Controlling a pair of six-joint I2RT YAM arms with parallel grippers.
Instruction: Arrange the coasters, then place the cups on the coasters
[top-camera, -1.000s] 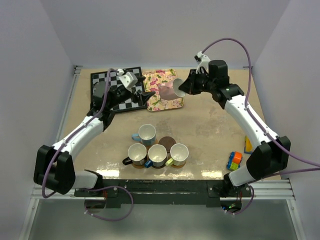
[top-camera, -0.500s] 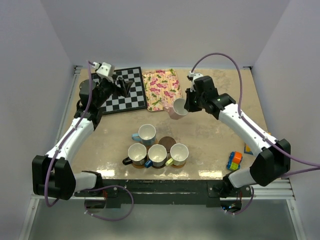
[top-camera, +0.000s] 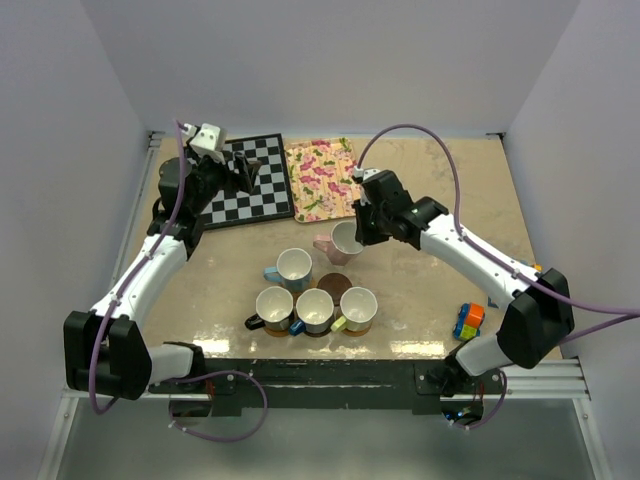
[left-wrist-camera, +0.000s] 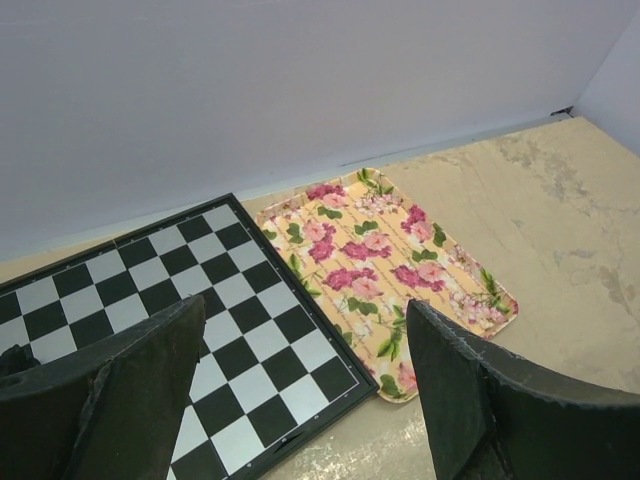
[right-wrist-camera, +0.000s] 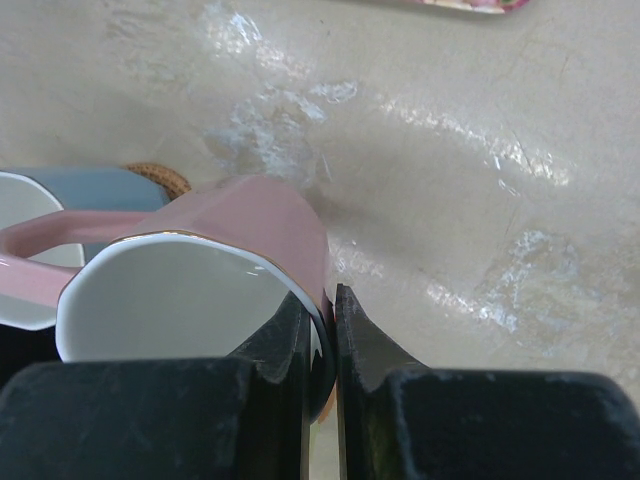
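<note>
Right arm: elbow bent, reaching toward 10 o'clock; right gripper (top-camera: 356, 232) clamped on pink cup (top-camera: 338, 246) rim.
Pink cup: 12 o'clock of bare dark coaster (top-camera: 336, 285), beside light blue cup (top-camera: 293, 267).
Left arm: stretched toward 1 o'clock; left gripper (top-camera: 246, 172) jaws wide apart, empty, above chessboard (top-camera: 262, 195).

— The cups?
— One pink handled mug (top-camera: 343, 243), white inside, held by its rim in the right gripper (top-camera: 355, 238), handle left; the light blue mug (top-camera: 293, 267) upright beside it.
— Others?
— A black mug (top-camera: 273, 305), dark blue mug (top-camera: 315, 309) and yellow-green mug (top-camera: 358, 307) upright in a row; a dark brown round coaster (top-camera: 335, 284) bare just behind them.
</note>
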